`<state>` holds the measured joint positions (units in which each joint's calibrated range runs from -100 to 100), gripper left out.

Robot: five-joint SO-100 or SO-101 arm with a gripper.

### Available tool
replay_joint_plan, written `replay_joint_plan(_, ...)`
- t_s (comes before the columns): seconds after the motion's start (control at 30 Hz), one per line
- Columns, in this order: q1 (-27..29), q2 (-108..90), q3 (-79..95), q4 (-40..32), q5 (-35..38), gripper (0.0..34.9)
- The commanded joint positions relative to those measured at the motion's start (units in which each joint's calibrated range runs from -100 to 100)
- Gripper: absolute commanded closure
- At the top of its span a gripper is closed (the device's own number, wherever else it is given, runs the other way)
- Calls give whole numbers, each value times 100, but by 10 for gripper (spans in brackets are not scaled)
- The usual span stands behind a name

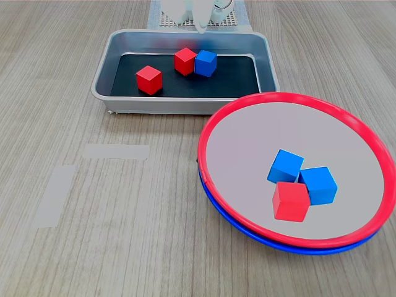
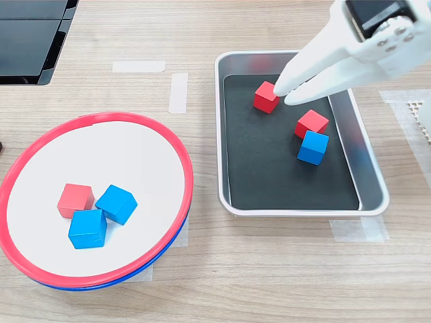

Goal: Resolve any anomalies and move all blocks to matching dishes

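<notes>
The fingers of the gripper stand narrowly apart, holding nothing. In the second exterior view, from the left: the red-rimmed dish sits stacked on the blue-rimmed dish and holds a red block and two blue blocks near its middle. The tray holds a blue block and two red ones; the nearer red block lies at the fingertips' 9 o'clock. The cubes look light, stiff and slick, so opposite flat faces should be squeezed squarely.
</notes>
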<state>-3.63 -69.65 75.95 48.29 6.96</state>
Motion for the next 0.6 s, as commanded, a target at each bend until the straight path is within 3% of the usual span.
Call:
replay_joint_plan(0.0,-272,1784,-1938,87,63,270)
replay_joint_plan(0.13,-423,3328,-3167,29,205,215)
replay_joint_plan(0.27,-480,4317,-3603,-359,430,204)
replay_joint_plan(0.33,-508,4667,-3667,-524,537,213)
replay_joint_plan(0.4,-564,5306,-3822,-912,591,261)
replay_joint_plan(0.57,-668,5767,-4068,-1168,552,281)
